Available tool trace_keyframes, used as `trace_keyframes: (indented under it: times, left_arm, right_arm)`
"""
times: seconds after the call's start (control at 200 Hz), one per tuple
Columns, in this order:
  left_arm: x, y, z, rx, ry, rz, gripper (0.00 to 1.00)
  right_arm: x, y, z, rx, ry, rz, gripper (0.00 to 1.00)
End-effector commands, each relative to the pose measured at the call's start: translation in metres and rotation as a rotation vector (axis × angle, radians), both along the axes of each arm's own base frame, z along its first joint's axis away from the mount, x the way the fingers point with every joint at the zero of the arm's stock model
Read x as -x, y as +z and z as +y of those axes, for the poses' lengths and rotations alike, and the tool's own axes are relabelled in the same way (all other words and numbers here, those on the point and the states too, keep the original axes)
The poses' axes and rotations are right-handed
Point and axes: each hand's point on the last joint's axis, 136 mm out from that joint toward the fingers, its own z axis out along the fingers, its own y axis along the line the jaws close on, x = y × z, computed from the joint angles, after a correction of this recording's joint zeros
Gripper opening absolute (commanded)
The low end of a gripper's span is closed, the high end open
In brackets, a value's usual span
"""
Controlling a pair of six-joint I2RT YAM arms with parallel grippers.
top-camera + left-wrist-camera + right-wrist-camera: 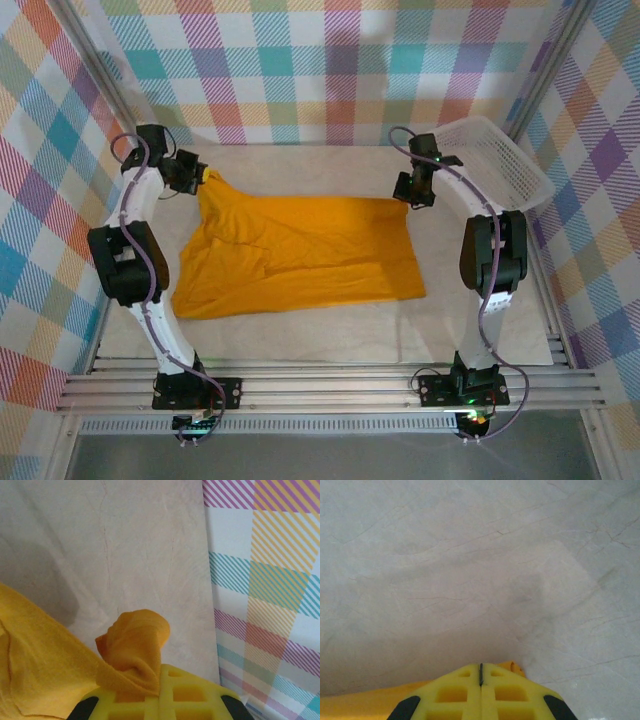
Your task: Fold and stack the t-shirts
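We see one worktop (330,340) carrying one orange t-shirt (300,250). It is spread mostly flat, not yet folded, and hangs back from our two tools toward the arm bases. One white basket (500,160) sits just right of the right tool (481,672), which is clamped on the shirt's far right corner. The left tool (200,175) pinches the far left corner, bunching the cloth. We judge folding barely begun and stacking untouched.

The left arm (160,330) and right arm (486,330) have white links, black joint housings and looping purplish cables. The right gripper (480,668) has yellow, square-pocketed fingers (452,695) with black corners. A green light (470,403) seemingly glows under its base (470,385).
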Motion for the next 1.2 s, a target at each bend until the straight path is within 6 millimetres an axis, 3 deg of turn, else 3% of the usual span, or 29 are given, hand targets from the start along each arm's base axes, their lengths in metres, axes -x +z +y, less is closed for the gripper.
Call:
trace_keyframes:
  times: [0.0, 0.15, 0.24, 0.325, 0.51, 0.67, 0.78, 0.965, 1.195]
  left_arm:
    - [-0.004, 0.012, -0.003, -0.017, -0.047, -0.025, 0.00]
    - [0.017, 0.009, -0.011, -0.040, -0.102, 0.021, 0.00]
    - [0.043, 0.000, -0.023, -0.034, -0.135, 0.067, 0.00]
    - [0.081, -0.008, -0.031, -0.080, -0.142, 0.136, 0.00]
    - [0.185, -0.027, -0.019, -0.202, -0.060, 0.306, 0.00]
    - [0.241, -0.067, -0.031, -0.162, -0.068, 0.409, 0.00]
    - [0.274, -0.084, -0.020, -0.226, -0.031, 0.498, 0.00]
    - [0.295, -0.093, -0.010, -0.287, -0.025, 0.556, 0.00]
    - [0.303, -0.082, -0.003, -0.322, 0.013, 0.561, 0.00]
  right_arm:
    - [-0.013, 0.001, 0.010, -0.029, 0.025, -0.023, 0.00]
    - [-0.007, 0.003, 0.014, -0.054, 0.038, -0.027, 0.00]
    - [0.002, 0.003, 0.017, -0.075, 0.057, -0.023, 0.00]
    - [0.015, -0.003, 0.019, -0.090, 0.074, 0.002, 0.00]
    - [0.046, -0.014, 0.000, -0.019, 0.032, 0.054, 0.00]
    - [0.068, -0.038, -0.018, 0.072, -0.004, 0.144, 0.00]
    - [0.076, -0.051, -0.031, 0.133, -0.034, 0.185, 0.00]
    - [0.082, -0.062, -0.035, 0.151, -0.043, 0.226, 0.00]
    - [0.090, -0.045, -0.036, 0.153, -0.027, 0.202, 0.00]
